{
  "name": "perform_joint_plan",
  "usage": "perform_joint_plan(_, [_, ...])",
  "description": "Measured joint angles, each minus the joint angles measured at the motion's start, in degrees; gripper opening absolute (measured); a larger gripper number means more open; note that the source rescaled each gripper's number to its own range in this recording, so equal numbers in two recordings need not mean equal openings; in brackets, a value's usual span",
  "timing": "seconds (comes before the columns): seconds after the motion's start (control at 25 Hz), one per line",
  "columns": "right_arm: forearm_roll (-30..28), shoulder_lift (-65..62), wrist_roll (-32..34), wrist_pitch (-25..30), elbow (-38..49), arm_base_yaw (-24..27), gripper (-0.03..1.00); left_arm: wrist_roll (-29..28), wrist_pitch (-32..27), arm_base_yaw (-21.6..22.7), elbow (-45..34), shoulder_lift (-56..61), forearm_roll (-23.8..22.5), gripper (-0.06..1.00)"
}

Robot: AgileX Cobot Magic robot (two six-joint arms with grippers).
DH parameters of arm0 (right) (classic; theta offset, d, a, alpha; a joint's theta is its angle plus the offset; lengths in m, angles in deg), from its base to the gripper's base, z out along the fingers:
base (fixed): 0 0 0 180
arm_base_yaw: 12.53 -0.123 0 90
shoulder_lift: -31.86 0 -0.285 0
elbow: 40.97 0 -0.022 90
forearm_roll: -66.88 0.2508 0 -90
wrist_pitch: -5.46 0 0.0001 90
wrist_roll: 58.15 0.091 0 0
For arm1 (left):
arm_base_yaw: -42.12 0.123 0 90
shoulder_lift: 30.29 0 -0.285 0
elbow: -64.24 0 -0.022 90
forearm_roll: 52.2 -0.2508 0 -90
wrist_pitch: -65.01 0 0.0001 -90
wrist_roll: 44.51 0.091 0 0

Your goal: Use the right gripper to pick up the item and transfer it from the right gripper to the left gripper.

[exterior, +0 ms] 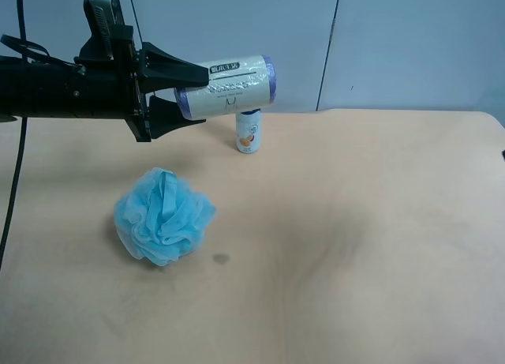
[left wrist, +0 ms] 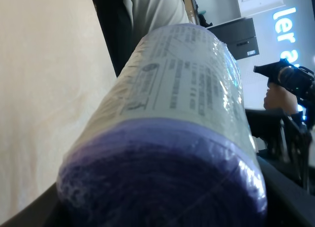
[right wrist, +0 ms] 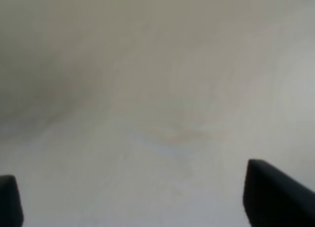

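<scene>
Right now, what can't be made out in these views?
1. Right arm: outside the exterior high view; right wrist shows only the right gripper's tips over a blurred pale surface.
2. Top of the bottle: hidden behind the roll, exterior high; label too small.
3. Pad contact of the left gripper: the roll fills the left wrist view.

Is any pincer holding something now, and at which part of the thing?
The left pincer grips the roll at one lavender end; the right pincer holds nothing.
</scene>
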Motion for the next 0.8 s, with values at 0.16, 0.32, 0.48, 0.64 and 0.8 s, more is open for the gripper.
perform_joint_plan(0.16, [-0.4,-8.8,2.6,1.4,3.5,0.0,0.69,0.0,0.0,0.0,0.0,0.0,0.0,0.01])
perform_joint_plan(0.32, [-0.6,-14.9,5.7,5.7,7.9,0.0,0.80,0.0,0.0,0.0,0.0,0.0,0.0,0.01])
perform_joint_plan(0.48, [-0.7,-18.0,8.6,6.3,10.8,0.0,0.81,0.0,0.0,0.0,0.0,0.0,-0.2,0.01])
perform_joint_plan(0.64, [0.2,-20.7,10.1,6.5,14.3,0.0,0.81,0.0,0.0,0.0,0.0,0.0,-0.7,0.01])
perform_joint_plan(0.8, [0.7,-22.3,10.2,6.4,16.2,0.0,0.81,0.0,0.0,0.0,0.0,0.0,-0.8,0.01])
